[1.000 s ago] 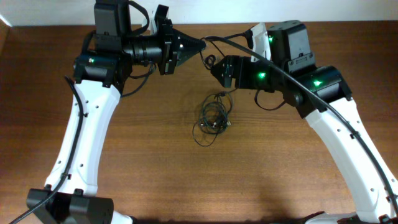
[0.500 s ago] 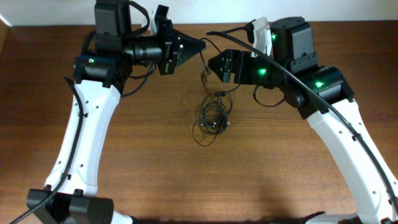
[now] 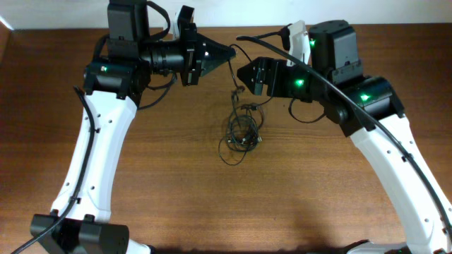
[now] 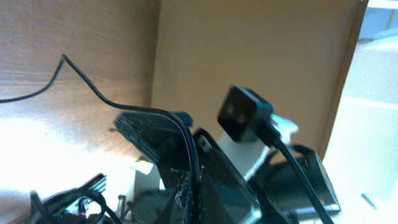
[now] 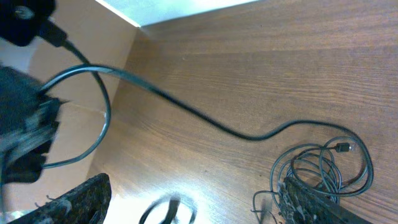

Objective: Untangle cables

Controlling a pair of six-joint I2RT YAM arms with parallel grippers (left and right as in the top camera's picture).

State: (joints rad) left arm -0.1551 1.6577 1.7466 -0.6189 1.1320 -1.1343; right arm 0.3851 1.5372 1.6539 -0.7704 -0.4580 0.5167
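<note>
Judging by looks, cables [image 3: 240, 134] are light, limp, snag-prone. Knotted loops lie mid bench [image 3: 176, 176]. One strand [image 5: 199, 118] runs up to left pincer [image 3: 229, 51], clenched on it. Right pincer [image 3: 241, 75] is spread wide, empty, just beside the strand. Best grab pt imo: a free loop or plug end, not the knot.

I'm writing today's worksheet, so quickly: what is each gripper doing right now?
Left gripper: closed, pinching a cable.
Right gripper: open, holding nothing.
</note>
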